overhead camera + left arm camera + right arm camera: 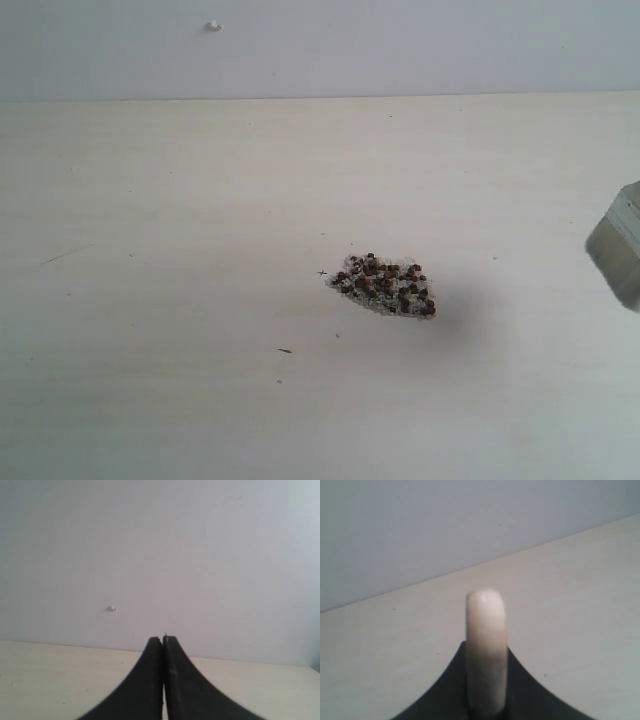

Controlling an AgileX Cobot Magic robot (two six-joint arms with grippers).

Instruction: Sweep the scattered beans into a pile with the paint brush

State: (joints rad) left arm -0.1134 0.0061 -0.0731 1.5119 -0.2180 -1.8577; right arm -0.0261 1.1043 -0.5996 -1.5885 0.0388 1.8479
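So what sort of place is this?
Probably a bare robot test bench rather than a home: a plain pale table against a blank white wall, a small pile of beans on it, and a paint brush at the right edge.

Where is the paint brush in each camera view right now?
Exterior view: paint brush cut off at the right edge, right of the pile.
Left wrist view: not in it; only the shut left fingers.
Right wrist view: its cream handle, bottom centre, between the right fingers.
Shared landmark: the table's far edge against the wall.
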